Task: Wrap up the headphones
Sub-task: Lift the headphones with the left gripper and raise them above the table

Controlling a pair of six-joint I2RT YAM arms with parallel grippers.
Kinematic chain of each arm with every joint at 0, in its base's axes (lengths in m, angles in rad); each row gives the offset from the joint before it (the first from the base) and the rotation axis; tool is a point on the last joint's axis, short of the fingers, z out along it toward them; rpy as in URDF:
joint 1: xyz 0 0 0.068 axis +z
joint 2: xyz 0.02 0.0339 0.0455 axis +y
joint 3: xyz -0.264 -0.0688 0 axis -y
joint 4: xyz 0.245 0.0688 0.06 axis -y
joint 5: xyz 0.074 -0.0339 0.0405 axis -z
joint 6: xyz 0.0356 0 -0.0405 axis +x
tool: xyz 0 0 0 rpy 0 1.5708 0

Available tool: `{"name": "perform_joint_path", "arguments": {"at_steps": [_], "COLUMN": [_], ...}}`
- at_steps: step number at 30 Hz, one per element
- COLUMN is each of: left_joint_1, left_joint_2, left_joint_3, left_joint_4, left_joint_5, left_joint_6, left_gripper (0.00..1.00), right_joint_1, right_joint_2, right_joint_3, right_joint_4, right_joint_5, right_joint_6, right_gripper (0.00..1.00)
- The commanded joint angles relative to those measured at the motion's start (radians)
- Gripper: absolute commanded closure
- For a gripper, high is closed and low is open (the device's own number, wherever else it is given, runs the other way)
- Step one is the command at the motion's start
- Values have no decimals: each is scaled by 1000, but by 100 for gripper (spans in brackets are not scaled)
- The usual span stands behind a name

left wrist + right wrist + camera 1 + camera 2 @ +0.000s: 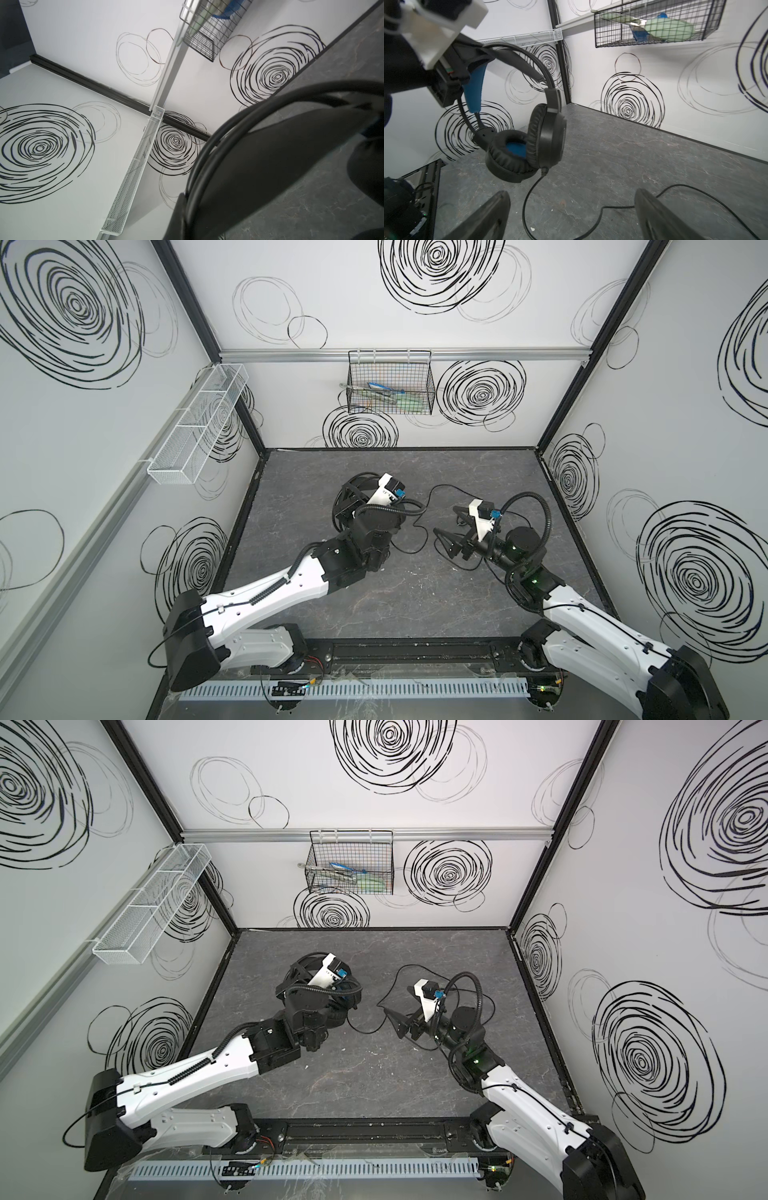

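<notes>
The black headphones [546, 135] hang in the air above the table, held by the headband [270, 145]. My left gripper [187, 207] is shut on that headband, next to the blue inner strap [474, 89]. In both top views the left arm hides most of the headset; only the band's arcs [357, 479] [303, 961] show beside the left gripper [351, 491] [297, 971]. The thin black cable [529, 197] drops from the cup and trails over the table [419, 531] [365, 1029]. My right gripper [571, 212] [451, 531] [399, 1006] stands open high over a cable loop, gripping nothing.
A black wire basket [390, 385] holding a few items hangs on the back wall. A white mesh basket [199, 427] is fixed to the left wall. The dark marbled table [415, 605] is walled on three sides, with a slotted cable duct [353, 691] along its front.
</notes>
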Motion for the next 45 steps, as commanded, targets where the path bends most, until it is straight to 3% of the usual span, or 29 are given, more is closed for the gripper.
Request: {"name": "perform_joint_path", "arguments": {"at_steps": [1, 5, 11, 15, 22, 26, 31, 36, 45], "left_joint_1": [19, 95, 171, 242, 262, 269, 303, 357, 423], "left_joint_2": [-23, -41, -73, -99, -96, -99, -106, -101, -100], "left_joint_3": [200, 300, 308, 341, 384, 381, 386, 424, 469], "left_joint_4": [-331, -489, -530, -561, -605, -599, -570, -543, -513], "left_joint_5": [146, 384, 554, 744, 767, 735, 775, 821, 835], "left_joint_6": [-407, -561, -593, -653, -671, -659, -665, -674, -682], "left_gripper": [100, 100, 100, 100, 100, 100, 100, 100, 100], "right_joint_1": [11, 24, 65, 71, 111, 142, 165, 165, 163], "right_joint_2": [-5, -5, 37, 62, 88, 115, 174, 178, 192], "right_joint_3": [5, -10, 10, 10, 17, 35, 70, 66, 65], "right_joint_4": [74, 123, 94, 107, 131, 111, 62, 55, 51], "right_joint_5": [-94, -155, -131, -147, -234, -235, -207, -140, -71], "right_joint_6": [-11, -12, -56, -58, -78, -97, -129, -124, -119], "right_gripper": [3, 3, 3, 3, 3, 3, 0, 31, 51]}}
